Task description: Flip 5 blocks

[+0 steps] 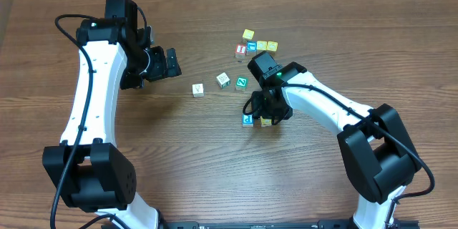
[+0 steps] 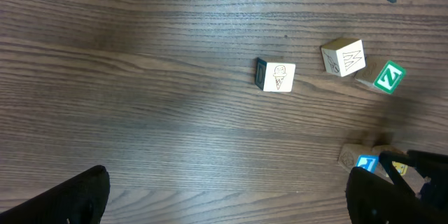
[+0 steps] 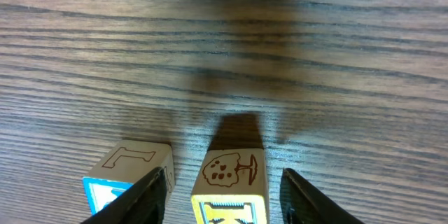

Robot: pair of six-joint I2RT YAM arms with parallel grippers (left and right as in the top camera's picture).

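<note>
bottom centre: right gripper (image 3: 227,197) straddles the yellow block (image 3: 231,171), jaws parted, ungripped; rising askew could knock the neighbouring blue-faced cube (image 3: 129,169).

On a brown wood-grain table (image 1: 215,179) are laid a whitish wooden cube with an ice-cream drawing (image 2: 278,77), a whitish wooden cube with line marks (image 2: 343,57) and a green-faced cube with a white Z (image 2: 387,77), spaced in a rough row. A teal-sided cube (image 3: 133,164) and a pale yellow cube (image 3: 231,169) are set just beside each other; more cubes (image 1: 262,46) are clustered farther back
</note>
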